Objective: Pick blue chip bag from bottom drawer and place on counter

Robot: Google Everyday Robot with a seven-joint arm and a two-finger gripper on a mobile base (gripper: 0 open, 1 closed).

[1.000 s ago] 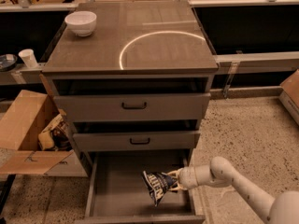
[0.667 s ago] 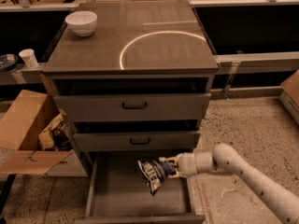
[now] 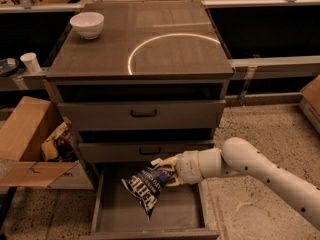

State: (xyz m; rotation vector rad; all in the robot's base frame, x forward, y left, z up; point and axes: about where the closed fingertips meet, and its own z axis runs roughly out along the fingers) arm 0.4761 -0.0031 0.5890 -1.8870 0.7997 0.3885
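1. Nearest to me was the wide grey metal bottom drawer [image 3: 175,211], pulled out, its flat floor bare under the bag. A second earlier the bag was low in this drawer, close to the floor. Now it hung higher, and I judged that it no longer touched the floor.

2. Over the drawer hung the small dark-blue glossy chip bag with white lettering [image 3: 146,186]. Its lower corner pointed down and its upper edge was beside the lower grey drawer front with the black bar handle [image 3: 145,151]. Since the earlier views it had also moved a little to the left of the picture.

3. The robot's white two-finger gripper [image 3: 167,171] was just above the drawer opening, on the right of the bag, with the arm coming in from the right. Its fingers [image 3: 165,163] were pinching the bag's upper right edge, and the bag had risen together with the gripper, so I took the grasp as firm.

4. For the task this meant that the picking was done and the carrying had begun. The bag still had to clear both upper drawer fronts.

5. Farthest was the flat dark grey-brown counter [image 3: 165,54] with the thin white circular line. The bag was not yet on it. A white ceramic bowl [image 3: 87,24] stood at its far left corner, well apart from the circle.
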